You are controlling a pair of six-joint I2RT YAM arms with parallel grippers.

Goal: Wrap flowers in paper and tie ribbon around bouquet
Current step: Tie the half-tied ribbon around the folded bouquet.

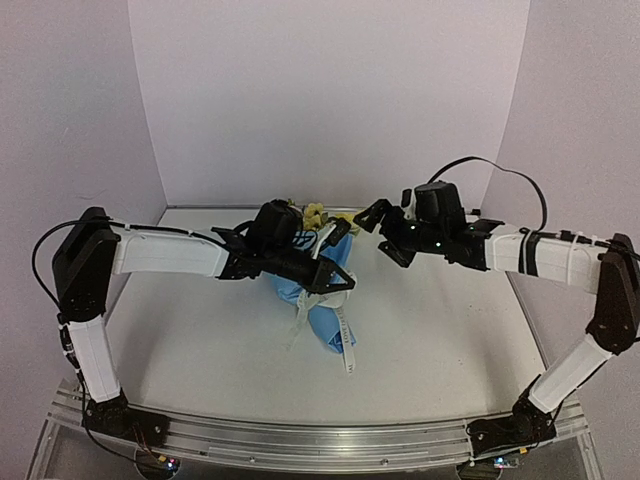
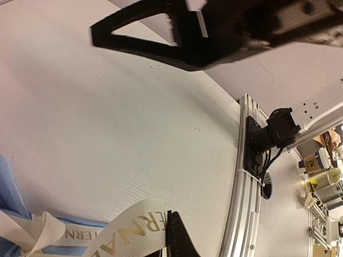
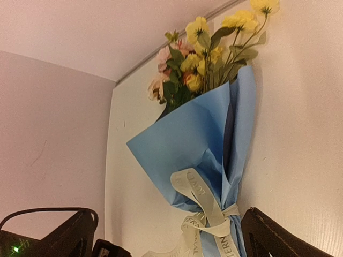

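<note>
The bouquet (image 1: 322, 318) lies on the white table, a bright blue paper (image 3: 187, 144) cone with the yellow and pink flowers (image 3: 198, 59) showing above its wide rim. The cream ribbon (image 3: 206, 206) is knotted round its narrow end, and a tail (image 1: 346, 345) trails toward the front. My left gripper (image 1: 338, 283) hovers over the cone, shut on a printed stretch of the ribbon (image 2: 128, 230). To the right of the flowers (image 1: 316, 213) is my right gripper (image 1: 372, 218), jaws wide apart and holding nothing; the knot shows between its fingers (image 3: 276, 238).
White walls close in the back and both sides of the table. An aluminium rail (image 2: 241, 214) runs along the near edge, carrying the right arm's base (image 2: 268, 139). The right gripper's finger (image 2: 155, 43) crosses the top of the left wrist view.
</note>
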